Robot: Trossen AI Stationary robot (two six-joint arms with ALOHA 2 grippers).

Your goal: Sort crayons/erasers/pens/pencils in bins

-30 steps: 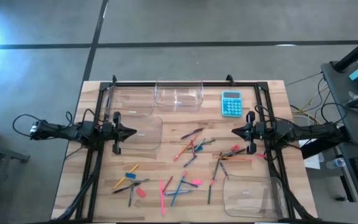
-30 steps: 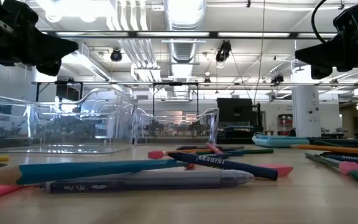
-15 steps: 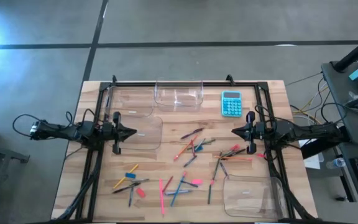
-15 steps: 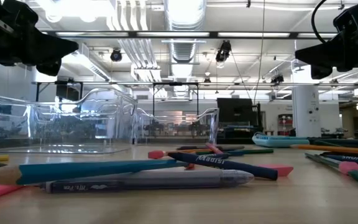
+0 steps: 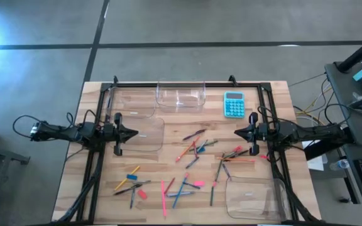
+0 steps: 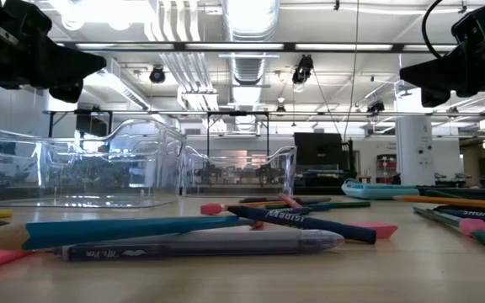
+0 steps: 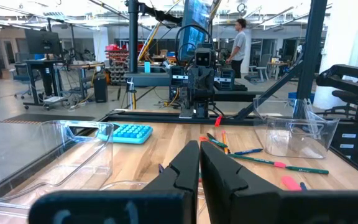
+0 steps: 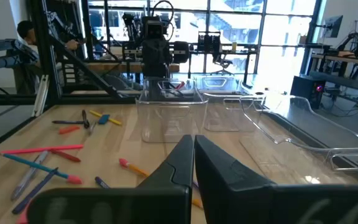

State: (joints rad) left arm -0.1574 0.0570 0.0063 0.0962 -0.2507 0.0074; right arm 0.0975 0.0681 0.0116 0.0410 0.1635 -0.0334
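On the near half of the table, your erasers sit among the scattered sticks: a blue one (image 5: 132,169) with a pink one (image 5: 142,194) just below it on the left side, and another pink one (image 5: 198,184) nearer the middle — three that you can pick out, though small bits in the pile may hide more. Around them lie the pens, pencils and crayons (image 5: 193,150), too tangled to count with confidence. Out from there you have four bins: one (image 5: 137,102) at the far left, the taller-walled one (image 5: 181,95) beside it at the far edge, one (image 5: 144,133) under the left arm's reach, and one (image 5: 256,198) at the near right corner. All four look empty, so in my judgement the sorting has not begun. One turquoise calculator (image 5: 234,104) sits at the far right, and it isn't part of the job.

Your left gripper (image 5: 132,134) hangs above the rim of its nearby bin, fingers pressed together on nothing; your right gripper (image 5: 237,132) mirrors it above the pile's right side, fingers likewise together and empty.

Watch the risks — the sticks cross each other, so a pinch may drag a neighbour along, and the light clear bins could skid if nudged.
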